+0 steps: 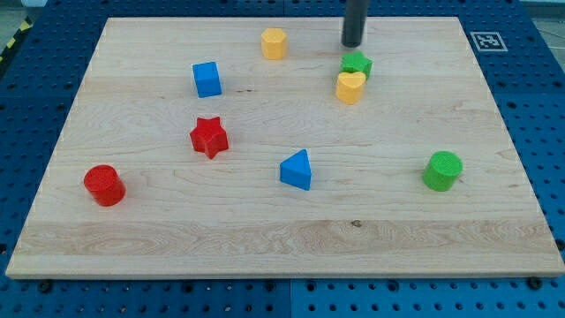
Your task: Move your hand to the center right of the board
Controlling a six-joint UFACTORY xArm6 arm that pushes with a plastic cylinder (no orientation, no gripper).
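My tip [353, 44] is near the view's top, right of the middle, on the wooden board [265, 238]. The rod comes down from the top edge. A green star block [357, 63] lies just below the tip, with a yellow heart block [350, 87] touching it from below. A yellow hexagonal block [274, 43] is to the tip's left. A green cylinder [441, 170] stands at the view's right, well below the tip.
A blue cube [207, 79] is at the upper left. A red star block [209, 137] is left of centre. A red cylinder [104, 185] is at the lower left. A blue triangular block [297, 170] is near the centre. A fiducial marker [484, 41] is just outside the board's top right corner.
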